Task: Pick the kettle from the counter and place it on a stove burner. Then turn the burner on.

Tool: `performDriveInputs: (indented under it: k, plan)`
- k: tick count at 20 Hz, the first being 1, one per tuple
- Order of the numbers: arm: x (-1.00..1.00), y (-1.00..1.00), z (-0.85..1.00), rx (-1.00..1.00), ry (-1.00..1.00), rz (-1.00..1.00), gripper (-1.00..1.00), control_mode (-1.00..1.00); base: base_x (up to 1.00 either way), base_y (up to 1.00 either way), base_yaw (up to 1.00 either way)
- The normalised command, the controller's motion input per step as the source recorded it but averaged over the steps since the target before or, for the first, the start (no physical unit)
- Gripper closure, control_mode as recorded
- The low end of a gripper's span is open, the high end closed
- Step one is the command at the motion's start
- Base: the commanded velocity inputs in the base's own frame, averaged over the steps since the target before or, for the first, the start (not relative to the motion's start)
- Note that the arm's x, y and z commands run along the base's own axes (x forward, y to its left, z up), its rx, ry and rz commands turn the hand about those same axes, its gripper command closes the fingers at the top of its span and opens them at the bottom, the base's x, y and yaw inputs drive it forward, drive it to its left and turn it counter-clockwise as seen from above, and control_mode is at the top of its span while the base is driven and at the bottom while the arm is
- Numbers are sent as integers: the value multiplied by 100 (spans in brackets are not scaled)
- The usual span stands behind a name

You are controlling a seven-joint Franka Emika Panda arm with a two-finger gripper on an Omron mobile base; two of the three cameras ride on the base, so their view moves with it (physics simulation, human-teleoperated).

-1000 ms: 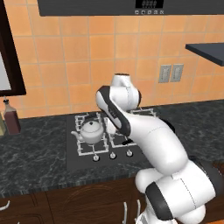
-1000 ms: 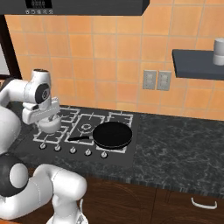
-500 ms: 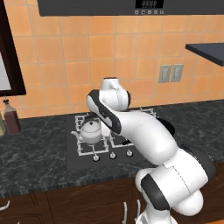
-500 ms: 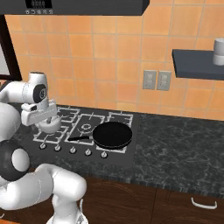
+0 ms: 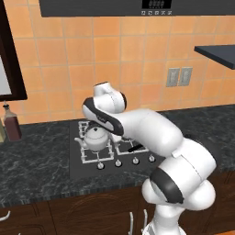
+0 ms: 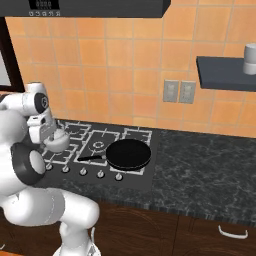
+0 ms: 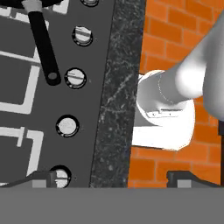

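Observation:
The silvery kettle [image 5: 95,138] stands upright on the front-left stove burner [image 5: 88,159], with the pale grate showing around its base. In the right base view my arm hides part of the kettle [image 6: 58,142]. My gripper [image 7: 113,179] hangs open and empty above the cooktop's front edge, its fingertips [image 7: 42,177] spread wide. Below it runs a row of round burner knobs [image 7: 75,78], and one knob [image 7: 60,175] lies beside the left fingertip. The dark marbled counter [image 7: 114,100] edge passes between the fingers.
A black pan [image 6: 129,153] sits on the front-right burner, its handle [image 7: 44,46] pointing left. A dark brown bottle [image 5: 11,124] stands on the counter [image 5: 36,163] at far left. A wall shelf [image 6: 225,74] juts out at upper right.
My wrist has swung left across the cooktop, from right of the kettle to above and beside it. The kettle has stayed on its burner and the jaws have stayed open.

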Motion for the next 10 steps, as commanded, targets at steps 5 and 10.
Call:
performDriveInputs:
  k: [5, 10]
  plan:
    - [3, 5, -2, 22, 8, 61, -100, -100, 0, 0, 0]
    - [20, 2, 0, 41, 6, 49, -100, -100, 0, 0, 0]
